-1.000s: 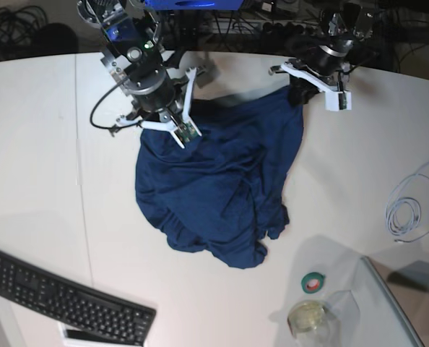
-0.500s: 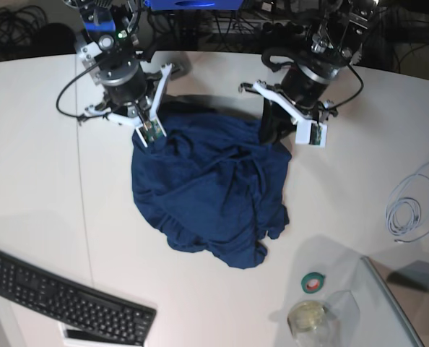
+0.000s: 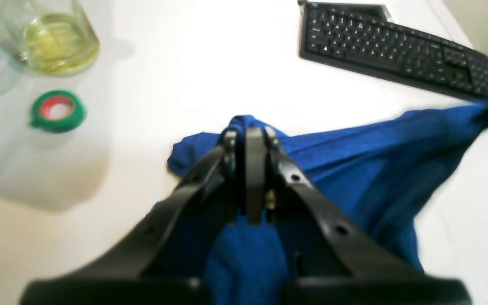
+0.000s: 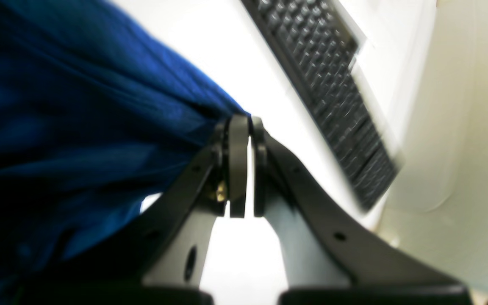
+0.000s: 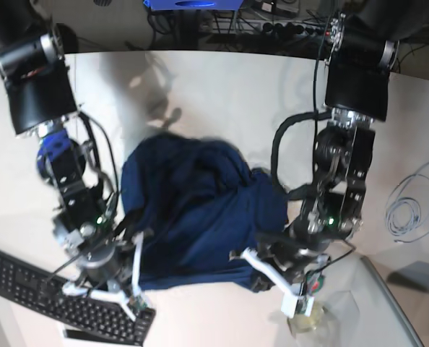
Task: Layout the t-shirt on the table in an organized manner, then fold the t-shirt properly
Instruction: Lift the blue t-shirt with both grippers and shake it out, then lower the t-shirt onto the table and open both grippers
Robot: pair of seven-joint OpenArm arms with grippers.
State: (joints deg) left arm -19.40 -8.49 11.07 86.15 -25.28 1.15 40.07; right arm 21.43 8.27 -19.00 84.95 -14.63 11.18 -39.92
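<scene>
The navy t-shirt (image 5: 193, 217) lies bunched in the middle of the white table (image 5: 200, 87), its near edge stretched between both grippers. My left gripper (image 5: 258, 278), on the right in the base view, is shut on a fold of the t-shirt (image 3: 354, 169); in the left wrist view the left gripper (image 3: 250, 135) has cloth poking out past its tips. My right gripper (image 5: 133, 271), on the left in the base view, is shut on the other end of that edge. The right wrist view shows the right gripper (image 4: 242, 127) pinching the t-shirt (image 4: 79, 106).
A black keyboard (image 5: 27, 285) lies at the near left edge, close to the right gripper. A green tape roll (image 3: 57, 111) and a glass jar (image 3: 53, 38) of yellowish liquid sit near the left gripper. A coiled white cable (image 5: 409, 206) lies at the far right.
Both arms have swung from the far side of the table to the near side, pulling the t-shirt's gripped edge over the pile toward the front.
</scene>
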